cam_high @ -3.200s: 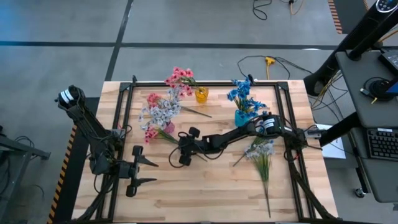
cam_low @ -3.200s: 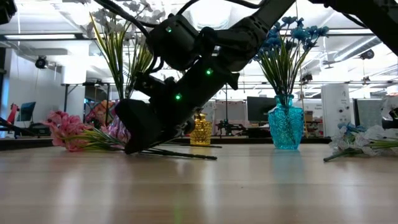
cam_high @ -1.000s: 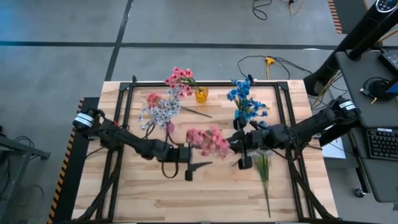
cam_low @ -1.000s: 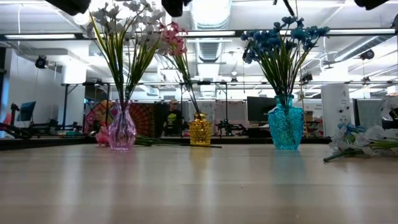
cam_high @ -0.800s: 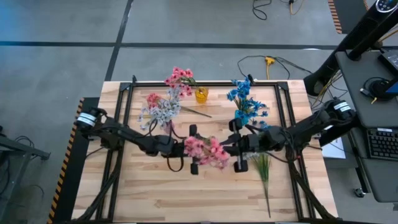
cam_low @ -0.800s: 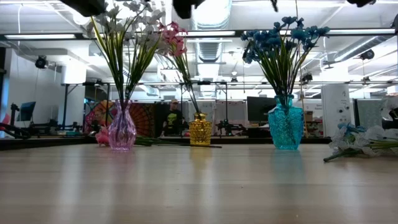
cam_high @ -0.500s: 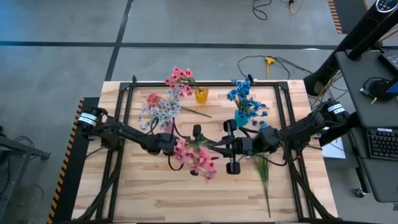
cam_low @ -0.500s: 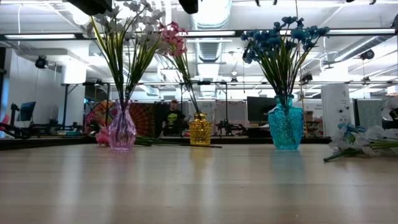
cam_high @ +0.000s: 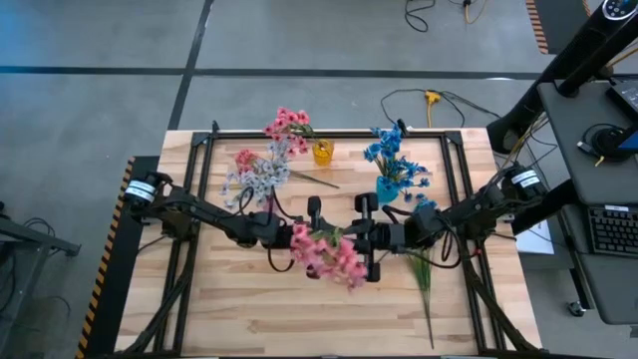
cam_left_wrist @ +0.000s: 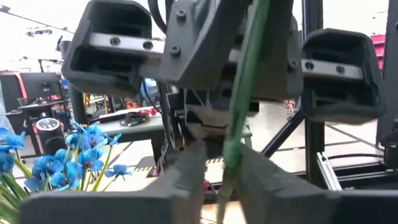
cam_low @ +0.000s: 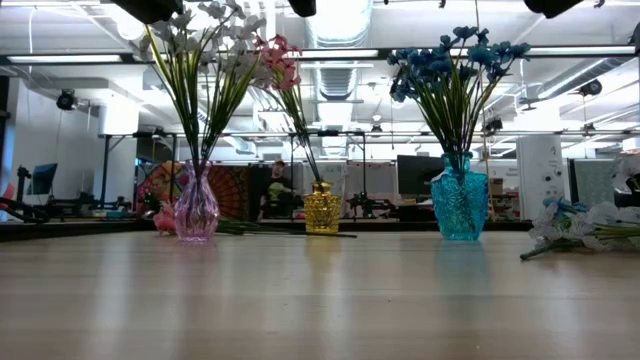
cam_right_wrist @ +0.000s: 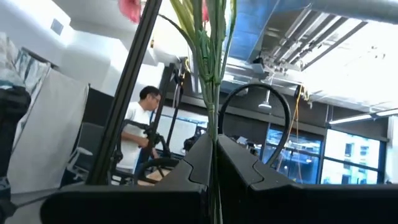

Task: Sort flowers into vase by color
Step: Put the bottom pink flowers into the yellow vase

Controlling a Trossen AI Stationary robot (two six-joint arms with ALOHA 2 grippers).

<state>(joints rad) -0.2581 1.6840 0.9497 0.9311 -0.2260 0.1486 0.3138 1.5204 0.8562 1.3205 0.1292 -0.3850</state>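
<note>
- Near the tabletop's far-left corner, a pink vase (cam_low: 197, 208) holds pale white-lavender flowers (cam_high: 255, 179); a lone pink sprig (cam_high: 244, 158) lies at the back beside it.
- The left gripper (cam_high: 312, 237) reaches in from the left edge to mid-tabletop — its fingers (cam_left_wrist: 186, 174) flank the green stem, though whether they press it I cannot tell.
- The pink flower bunch (cam_high: 332, 255) hangs in mid-air above the tabletop's centre, between both grippers.
- A yellow vase (cam_high: 323, 152) with pink flowers (cam_high: 289, 123) stands at the far edge.
- The right gripper (cam_high: 371, 238) is pressed together on the bunch's stem (cam_right_wrist: 212, 74).
- The blue vase (cam_high: 387, 188) holds blue flowers (cam_high: 391, 155).
- A pale sprig (cam_high: 423, 267) lies toward the right edge.
</note>
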